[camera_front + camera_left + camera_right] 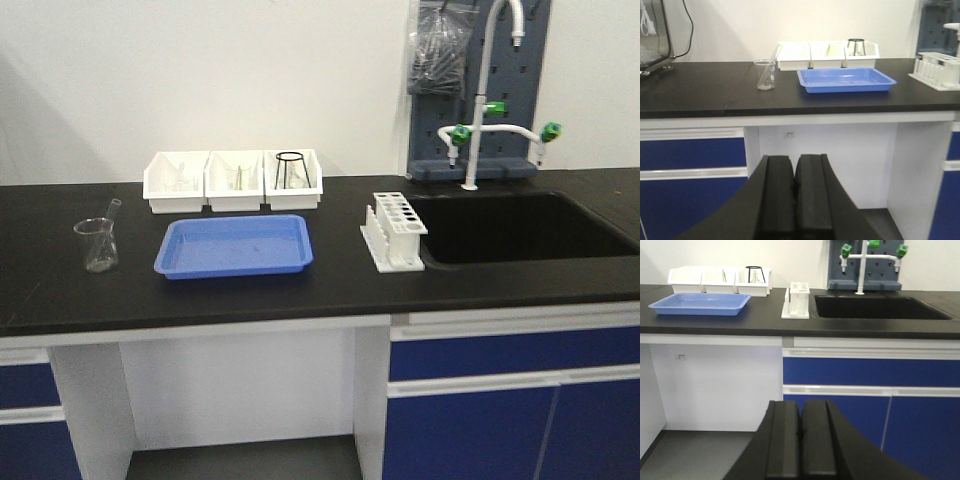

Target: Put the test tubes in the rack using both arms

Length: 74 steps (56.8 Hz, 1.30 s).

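**Surface**: long black bench top over blue cabinet fronts, carrying every item below.

**Sink**: black basin set into the surface at the right, below a grey pegboard.

**Left gripper**: held level and low, below the surface edge, pointing at the open bay under the bench. Jaws pressed together, gripping nothing.

**Right gripper**: same low, level pose, facing the blue cabinet doors. Jaws pressed together, gripping nothing.

**Tray**: blue, shallow, long axis left to right, in front of the bins.

**Bins**: three white, side by side against the wall.

**Rack**: white, upright, holes upward, long axis front to back, just beside the sink's left edge.

**Beaker**: clear, left of the tray, with a slim clear rod leaning in it.

**Tripod ring**: black wire, in the right bin.

**Glassware**: slim glass pieces in the left and middle bins, apparently leaning toward the back wall; too blurred to count.

**Views**: the front view shows neither arm. Only the left wrist view shows a framed device at the far left. Only the right wrist view meets the sink head-on.
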Available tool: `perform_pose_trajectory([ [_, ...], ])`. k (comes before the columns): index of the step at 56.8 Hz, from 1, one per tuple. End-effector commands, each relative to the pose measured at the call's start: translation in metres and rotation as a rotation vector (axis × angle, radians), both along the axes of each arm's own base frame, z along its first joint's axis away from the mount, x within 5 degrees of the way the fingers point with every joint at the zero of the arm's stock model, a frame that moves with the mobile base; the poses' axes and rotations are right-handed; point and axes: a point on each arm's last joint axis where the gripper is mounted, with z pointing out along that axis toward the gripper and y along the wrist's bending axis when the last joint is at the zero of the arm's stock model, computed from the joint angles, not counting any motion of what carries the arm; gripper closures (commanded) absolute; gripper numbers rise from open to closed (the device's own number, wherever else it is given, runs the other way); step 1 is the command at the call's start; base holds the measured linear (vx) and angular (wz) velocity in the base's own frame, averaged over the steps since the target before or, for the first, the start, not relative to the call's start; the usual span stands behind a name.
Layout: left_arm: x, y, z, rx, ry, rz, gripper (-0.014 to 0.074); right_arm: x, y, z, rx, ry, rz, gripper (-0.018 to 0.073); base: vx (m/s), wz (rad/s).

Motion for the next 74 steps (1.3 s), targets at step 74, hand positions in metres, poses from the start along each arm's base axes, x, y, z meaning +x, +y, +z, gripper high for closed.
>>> perform_pose_trajectory([
  [74,0.0004,0.0003,0.0152,-0.008,-0.090,0.002,0.0601,0.0000,0.0004,0.0037,0.000,-0.082,0.004,0.0568,0.44,0.05],
])
